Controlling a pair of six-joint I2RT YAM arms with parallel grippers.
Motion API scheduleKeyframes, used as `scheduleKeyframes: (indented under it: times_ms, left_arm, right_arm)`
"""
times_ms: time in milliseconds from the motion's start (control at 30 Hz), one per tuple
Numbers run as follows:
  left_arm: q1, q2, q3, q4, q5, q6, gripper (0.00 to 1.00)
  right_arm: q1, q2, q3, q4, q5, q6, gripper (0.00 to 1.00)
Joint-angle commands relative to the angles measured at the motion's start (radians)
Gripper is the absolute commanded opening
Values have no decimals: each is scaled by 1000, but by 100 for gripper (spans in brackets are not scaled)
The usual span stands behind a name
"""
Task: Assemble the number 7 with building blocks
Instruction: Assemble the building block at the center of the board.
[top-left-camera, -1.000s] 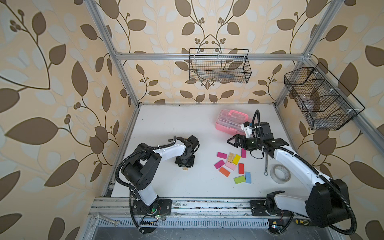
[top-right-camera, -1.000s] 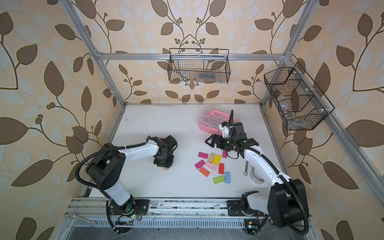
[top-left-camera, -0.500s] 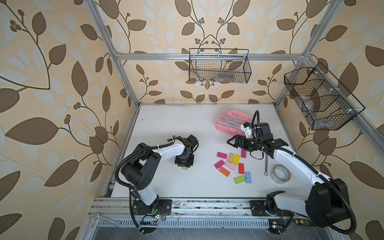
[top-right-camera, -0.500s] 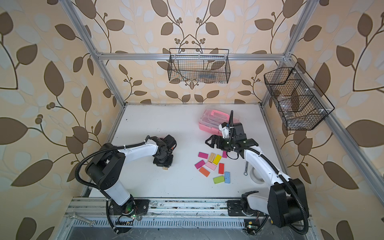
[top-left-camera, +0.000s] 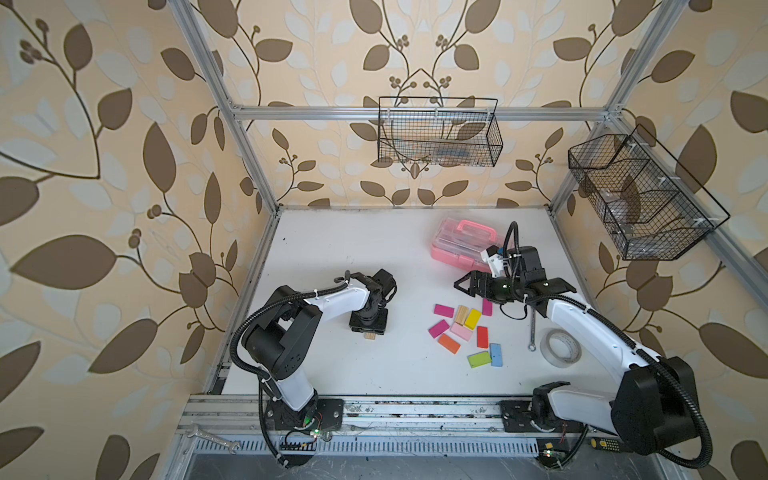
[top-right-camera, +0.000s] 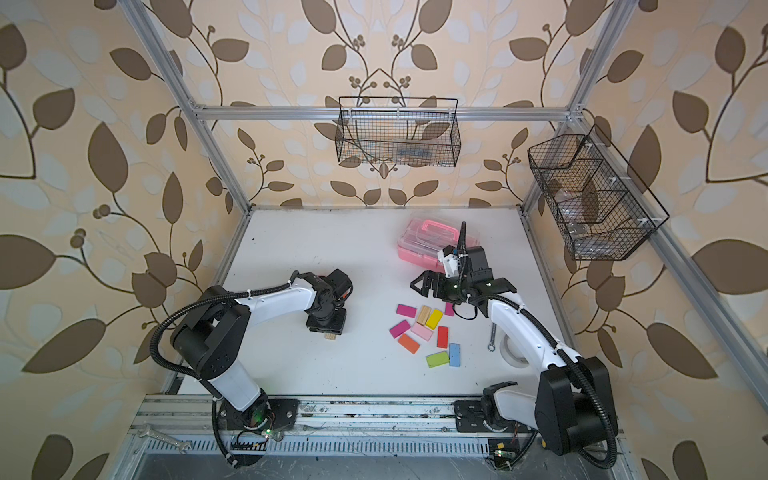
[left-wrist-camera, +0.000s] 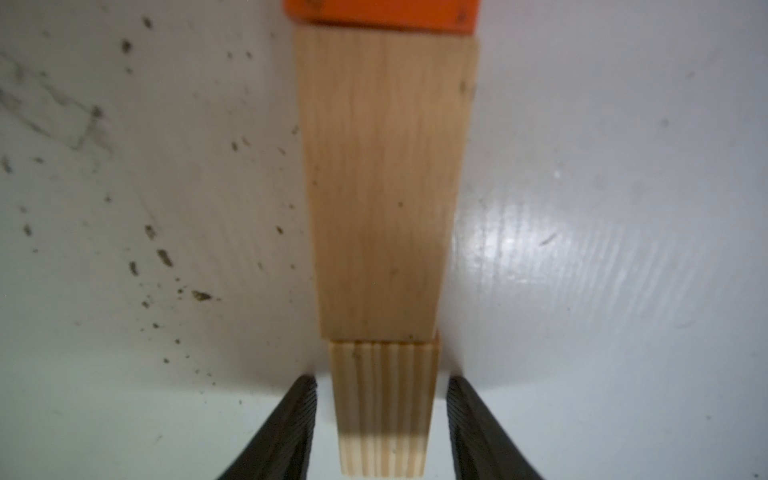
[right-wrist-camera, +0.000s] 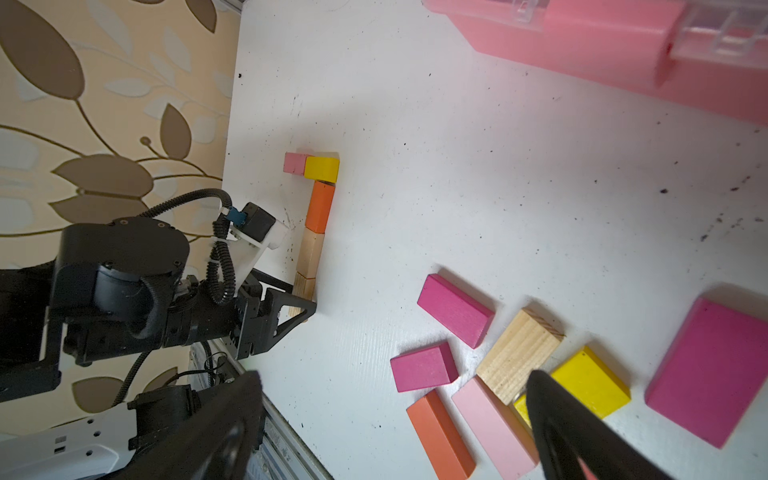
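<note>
Astride wood block (left-wrist-camera: 384, 419), left claw (left-wrist-camera: 381, 380)

Your left gripper (top-left-camera: 368, 328) points down over a wood block (top-left-camera: 370, 336) left of the table's (top-left-camera: 332, 249) middle. Your right gripper (top-left-camera: 462, 284) hovers, jaws apart, beyond the loose blocks (top-left-camera: 461, 331); the case (top-left-camera: 457, 249) sits near the far edge.

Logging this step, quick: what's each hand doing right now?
Left hand: open, straddling the striped wooden block without gripping it.
Right hand: open, holding nothing.
</note>
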Motion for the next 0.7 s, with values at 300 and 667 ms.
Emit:
scheduleKeyframes:
  times_ms: [300, 667]
  left_arm:
    - [12, -110, 14, -50, 62, -5, 96]
    - [100, -524, 80, -46, 147, -26, 99]
  right_arm:
    - [-3, -5, -10, -1, 25, -9, 100]
    - [216, 16, 167, -212, 333, -355, 100]
